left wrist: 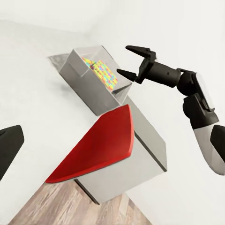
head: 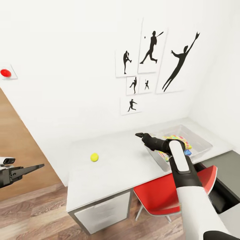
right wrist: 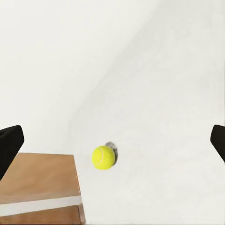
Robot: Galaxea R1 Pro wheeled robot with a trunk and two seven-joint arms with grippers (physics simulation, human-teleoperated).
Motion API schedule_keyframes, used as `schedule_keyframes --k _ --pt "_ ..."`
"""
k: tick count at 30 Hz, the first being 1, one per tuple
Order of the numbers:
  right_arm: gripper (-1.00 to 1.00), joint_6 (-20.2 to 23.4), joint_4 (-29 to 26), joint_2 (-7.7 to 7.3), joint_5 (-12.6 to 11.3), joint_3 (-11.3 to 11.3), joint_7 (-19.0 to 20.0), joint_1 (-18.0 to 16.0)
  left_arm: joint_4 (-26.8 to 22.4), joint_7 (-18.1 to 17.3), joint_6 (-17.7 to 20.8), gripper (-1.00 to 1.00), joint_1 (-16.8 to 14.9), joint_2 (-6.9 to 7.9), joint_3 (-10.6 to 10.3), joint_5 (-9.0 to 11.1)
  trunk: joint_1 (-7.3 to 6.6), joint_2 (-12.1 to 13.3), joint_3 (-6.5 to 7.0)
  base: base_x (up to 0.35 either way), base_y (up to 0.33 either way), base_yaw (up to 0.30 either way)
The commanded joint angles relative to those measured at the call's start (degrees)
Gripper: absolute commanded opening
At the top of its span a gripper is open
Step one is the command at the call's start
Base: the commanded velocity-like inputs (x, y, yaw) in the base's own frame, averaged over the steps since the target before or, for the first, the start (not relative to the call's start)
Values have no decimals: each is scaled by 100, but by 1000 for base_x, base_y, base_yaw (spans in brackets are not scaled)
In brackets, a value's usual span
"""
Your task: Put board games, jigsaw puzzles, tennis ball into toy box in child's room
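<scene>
A yellow tennis ball [head: 94,157] lies on the white table [head: 123,166], left of its middle. At the table's right end stands the translucent toy box [head: 200,138] with colourful flat items [head: 176,138] inside; I cannot tell them apart. My right gripper [head: 139,135] is open and empty. It hovers over the table just left of the box and points toward the ball [right wrist: 103,157], well short of it. My left gripper [head: 36,166] is open and hangs over the floor left of the table. The left wrist view shows the box [left wrist: 89,82] and the right gripper [left wrist: 129,60].
A red chair [head: 160,193] is tucked under the table's front right. A dark grey unit [head: 226,180] sits right of the chair. White walls with silhouette posters [head: 151,53] close the table's far and right sides. Wood floor [head: 33,213] lies to the left.
</scene>
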Motion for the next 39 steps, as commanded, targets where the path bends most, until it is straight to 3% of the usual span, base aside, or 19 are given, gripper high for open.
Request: schedule_keyframes --k 1,9,19,30,34,39 --pt "100 16 9 65 -43 51 -64 -9 0 -26 61 100 -5 4 0 -8 4 -12 -2 0 122 93" --pt "100 22 254 382 -4 339 -489 -75 16 -26 59 100 -5 8 6 -14 4 -12 72 0 142 104" --pt "100 -92 823 433 13 1078 -819 -469 27 -26 35 100 -5 6 19 -41 4 -12 164 0 11 142" --pt "100 -74 1175 503 13 1509 -1639 -647 76 -26 18 100 -13 8 91 -188 4 -12 260 0 0 162" --pt "100 -75 1274 509 19 1663 -1828 -701 79 544 26 100 -23 0 137 -481 4 -12 295 0 0 164" --pt "100 -80 1384 542 52 1823 -1906 -760 80 1074 27 100 -38 -16 128 -643 4 -12 338 0 0 164"
